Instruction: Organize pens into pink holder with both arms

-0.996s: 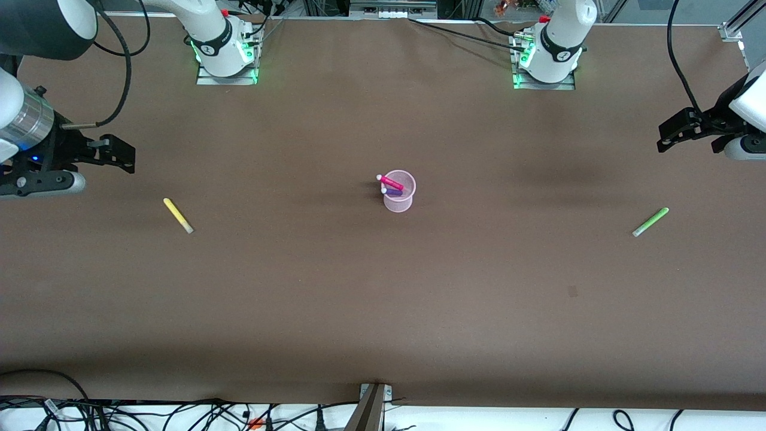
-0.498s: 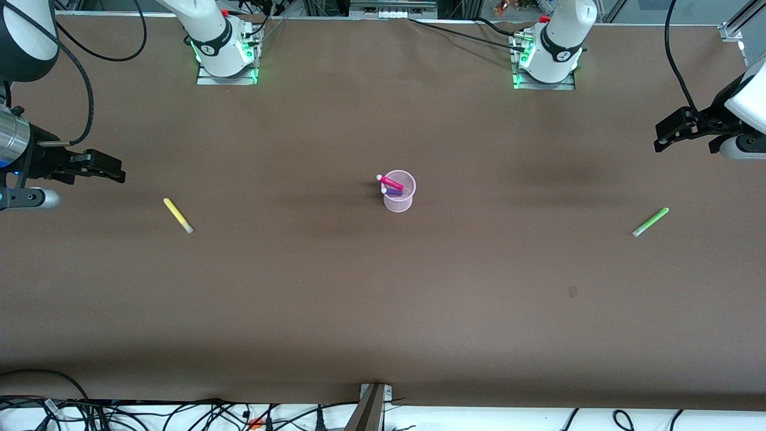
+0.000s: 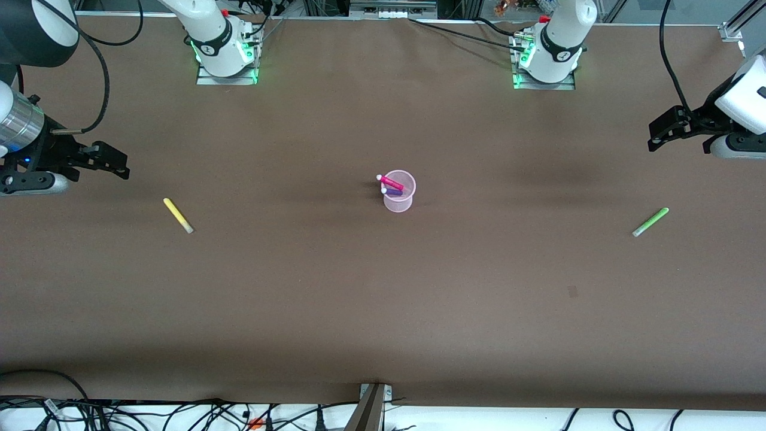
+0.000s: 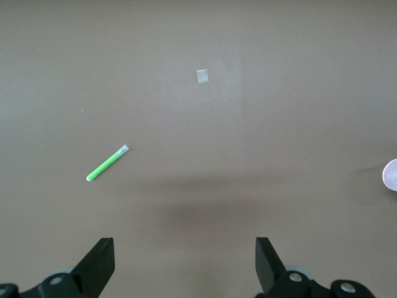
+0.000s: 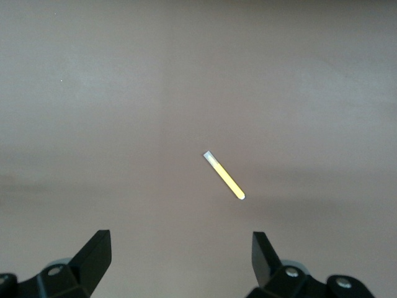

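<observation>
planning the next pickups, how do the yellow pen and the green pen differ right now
The yellow pen lies toward the right arm's end of the table, below the open right gripper; the green pen lies toward the left arm's end, below the open left gripper. They slant in mirrored directions. Both lie flat on the table, outside the pink holder.

Both arms are glossy white with rounded joints, on bases (image 3: 226,57) ringed by a black band and lit green. Black cables (image 3: 99,72) loop above the black two-finger right gripper (image 3: 114,161); the left gripper (image 3: 661,131) is likewise black. A silver metal cuff (image 3: 18,123) and small blue light sit just up-arm of the right claw.
</observation>
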Robot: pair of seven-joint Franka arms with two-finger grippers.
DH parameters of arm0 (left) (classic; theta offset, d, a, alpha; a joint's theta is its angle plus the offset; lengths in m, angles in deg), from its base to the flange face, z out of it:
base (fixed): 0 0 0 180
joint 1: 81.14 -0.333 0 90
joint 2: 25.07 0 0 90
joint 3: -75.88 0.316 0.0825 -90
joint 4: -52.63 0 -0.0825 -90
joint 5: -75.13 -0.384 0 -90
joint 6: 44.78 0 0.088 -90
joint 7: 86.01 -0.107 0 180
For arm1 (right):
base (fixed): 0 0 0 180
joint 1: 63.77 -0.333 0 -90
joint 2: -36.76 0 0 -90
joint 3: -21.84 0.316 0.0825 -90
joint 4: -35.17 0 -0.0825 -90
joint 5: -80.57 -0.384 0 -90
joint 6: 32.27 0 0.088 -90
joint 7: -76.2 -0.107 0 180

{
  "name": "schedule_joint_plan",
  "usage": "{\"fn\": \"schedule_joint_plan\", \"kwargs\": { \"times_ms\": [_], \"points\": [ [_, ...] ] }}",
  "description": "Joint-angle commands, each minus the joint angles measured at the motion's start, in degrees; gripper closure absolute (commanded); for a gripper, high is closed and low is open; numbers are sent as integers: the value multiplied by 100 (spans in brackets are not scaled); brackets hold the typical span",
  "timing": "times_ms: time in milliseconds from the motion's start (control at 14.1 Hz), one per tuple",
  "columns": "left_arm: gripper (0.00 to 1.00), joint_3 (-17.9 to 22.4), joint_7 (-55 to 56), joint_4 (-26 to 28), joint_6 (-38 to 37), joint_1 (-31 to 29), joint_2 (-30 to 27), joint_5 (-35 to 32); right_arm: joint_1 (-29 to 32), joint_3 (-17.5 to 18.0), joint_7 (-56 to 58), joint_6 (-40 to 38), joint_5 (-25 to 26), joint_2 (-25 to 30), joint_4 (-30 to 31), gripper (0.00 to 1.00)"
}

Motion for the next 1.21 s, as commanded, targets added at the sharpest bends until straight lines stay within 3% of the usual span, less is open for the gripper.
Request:
{"fn": "schedule_joint_plan", "kwargs": {
  "times_ms": [0,1138],
  "points": [
    [0,-2,21,-105,-74,17,0,-57,184,211,-94,105,81,135,151,0],
    [0,-117,-32,-105,-83,17,18,-57,175,237,-138,97,2,56,-7,0]
  ]
}}
